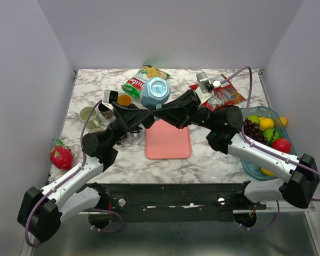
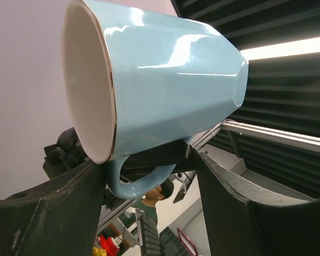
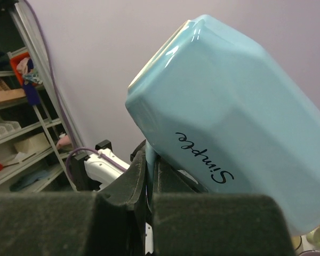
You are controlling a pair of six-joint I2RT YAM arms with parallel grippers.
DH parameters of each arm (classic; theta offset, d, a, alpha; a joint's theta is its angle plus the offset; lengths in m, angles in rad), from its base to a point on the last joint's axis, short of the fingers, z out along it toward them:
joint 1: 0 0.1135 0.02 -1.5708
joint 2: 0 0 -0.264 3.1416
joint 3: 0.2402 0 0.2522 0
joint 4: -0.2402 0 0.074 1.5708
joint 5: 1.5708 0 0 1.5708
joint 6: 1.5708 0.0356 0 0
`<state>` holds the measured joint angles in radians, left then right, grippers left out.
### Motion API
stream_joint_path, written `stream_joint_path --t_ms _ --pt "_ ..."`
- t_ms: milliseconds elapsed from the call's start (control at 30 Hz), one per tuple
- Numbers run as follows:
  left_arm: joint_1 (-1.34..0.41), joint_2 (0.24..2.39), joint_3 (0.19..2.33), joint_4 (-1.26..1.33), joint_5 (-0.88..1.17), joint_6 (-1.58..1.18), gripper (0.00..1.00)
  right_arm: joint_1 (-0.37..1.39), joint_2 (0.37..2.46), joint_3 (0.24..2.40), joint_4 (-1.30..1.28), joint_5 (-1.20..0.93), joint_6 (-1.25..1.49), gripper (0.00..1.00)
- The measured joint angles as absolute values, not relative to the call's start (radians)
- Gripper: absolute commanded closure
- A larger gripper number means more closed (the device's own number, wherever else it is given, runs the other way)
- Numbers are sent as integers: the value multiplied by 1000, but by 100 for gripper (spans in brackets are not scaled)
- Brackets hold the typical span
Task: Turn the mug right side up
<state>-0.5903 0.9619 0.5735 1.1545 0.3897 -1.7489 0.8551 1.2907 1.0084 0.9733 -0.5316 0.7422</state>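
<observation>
1. Both arms reach inward and upward, meeting above the far edge of the pink mat [image 1: 168, 141].
2. The right gripper [image 3: 149, 176] pinches the handle of the blue mug [image 1: 156, 92], held aloft with its base facing up.
3. The left gripper [image 2: 149, 176] is spread, its fingers flanking that handle.

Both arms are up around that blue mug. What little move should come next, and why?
Probably the left end effector should close gently on the blue mug: its fingers stand apart either side of the handle, which the right end effector alone pinches, with the mug upside down in midair.
</observation>
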Motion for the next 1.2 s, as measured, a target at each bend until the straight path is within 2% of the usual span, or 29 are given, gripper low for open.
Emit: stream_joint_path --t_ms 167,267,300,400,633,1033,1167,1200 --pt "-590 944 574 1163 389 -1748 26 855 1316 1047 980 -574 763 99" --pt "-591 942 570 1165 389 -1750 35 855 1319 1047 988 -582 775 99" --pt "-591 942 568 1166 389 -1751 44 855 1320 1047 992 -583 779 99" --pt "-591 942 554 1173 386 -1752 59 854 1318 1038 1010 -579 797 99" --pt "-600 941 512 1165 376 -1758 61 849 1295 972 1048 -568 822 99" --pt "-603 954 518 1162 379 -1760 58 842 1299 938 1110 -566 849 99" --pt "-603 974 549 1160 390 -1757 70 838 1312 944 1145 -562 870 99" --pt "-603 976 554 1158 393 -1752 77 838 1316 948 1153 -562 876 99"
